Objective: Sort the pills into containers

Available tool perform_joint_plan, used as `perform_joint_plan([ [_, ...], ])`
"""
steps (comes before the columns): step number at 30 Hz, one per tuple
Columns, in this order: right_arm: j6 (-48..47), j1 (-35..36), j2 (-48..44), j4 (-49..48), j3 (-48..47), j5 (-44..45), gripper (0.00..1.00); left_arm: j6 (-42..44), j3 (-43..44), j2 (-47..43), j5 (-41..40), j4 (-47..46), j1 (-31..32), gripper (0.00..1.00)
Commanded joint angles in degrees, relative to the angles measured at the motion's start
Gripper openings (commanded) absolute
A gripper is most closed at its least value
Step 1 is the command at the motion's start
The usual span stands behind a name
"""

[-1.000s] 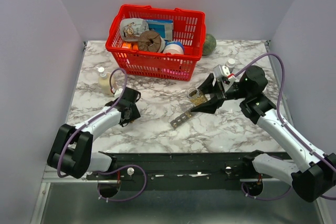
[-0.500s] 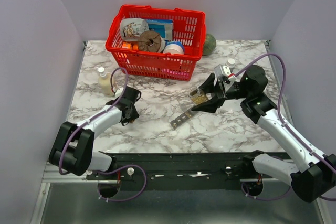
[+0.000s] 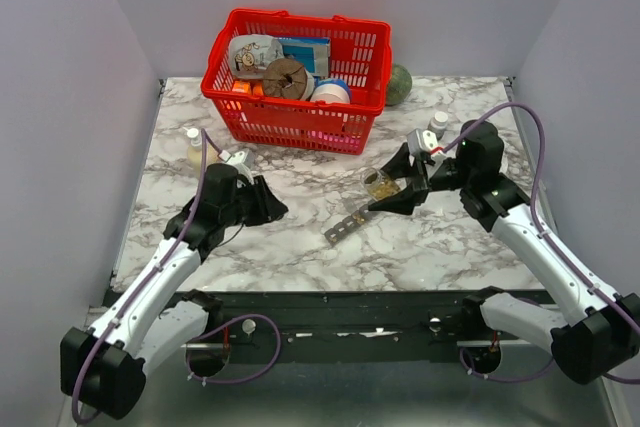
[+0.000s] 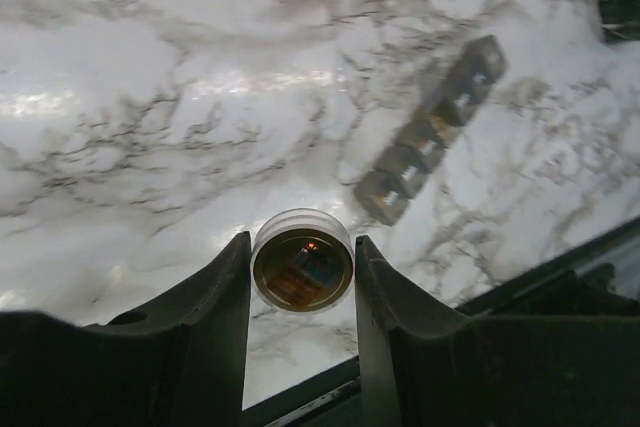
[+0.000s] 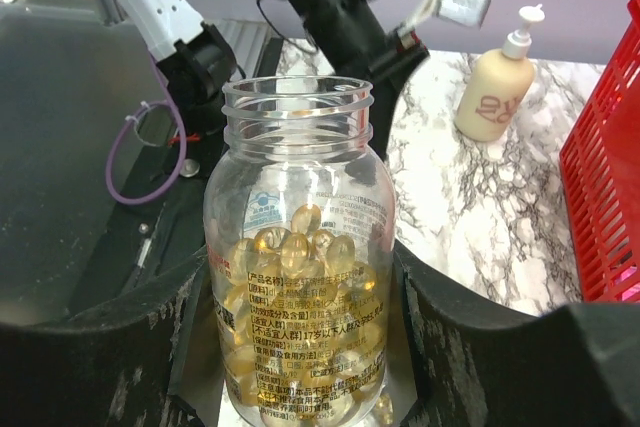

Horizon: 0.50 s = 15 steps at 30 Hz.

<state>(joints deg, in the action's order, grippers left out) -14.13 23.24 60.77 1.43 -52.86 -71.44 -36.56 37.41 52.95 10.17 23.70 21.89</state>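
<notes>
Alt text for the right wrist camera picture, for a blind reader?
A lidless clear plastic bottle of golden capsules sits clamped in the black right gripper; behind stands a cream pump bottle on the marble table.

This is a robotics lab test cell, not a home or shop. Plain pale lilac walls [image 3: 60, 97] box in a small white-and-grey marble-patterned tabletop [image 3: 300, 247] on three sides. Behind the left pincer [image 3: 272, 209] and the right pincer [image 3: 385, 197], the white-and-black left arm [image 3: 160, 277] and right arm [image 3: 540, 247] are bolted to a black metal rail [image 3: 350, 309], with purple cables [image 3: 535, 147] looping along them.

Beyond both pincers stands a red plastic mesh basket [image 3: 290, 127] heaped with mixed household goods. A cream pump bottle [image 3: 193, 150] stands beyond the left pincer. The clear plastic bottle of yellow capsules [image 5: 298, 267] between the right pincer's fingers and the round white-rimmed cap [image 4: 302, 269] between the left's are similar staged props.
</notes>
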Motion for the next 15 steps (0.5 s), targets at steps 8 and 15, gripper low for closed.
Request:
perform_joint_plan([
  [8,-9.77,-0.13,3.38,6.57,-1.37,1.56,0.00,-1.15,8.46,-5.23,32.18,-11.31,2.37,0.07],
  [15,-10.74,-0.04,4.79,7.88,-1.89,4.02,0.01,-5.01,17.78,2.15,34.82,-8.24,3.69,0.07],
])
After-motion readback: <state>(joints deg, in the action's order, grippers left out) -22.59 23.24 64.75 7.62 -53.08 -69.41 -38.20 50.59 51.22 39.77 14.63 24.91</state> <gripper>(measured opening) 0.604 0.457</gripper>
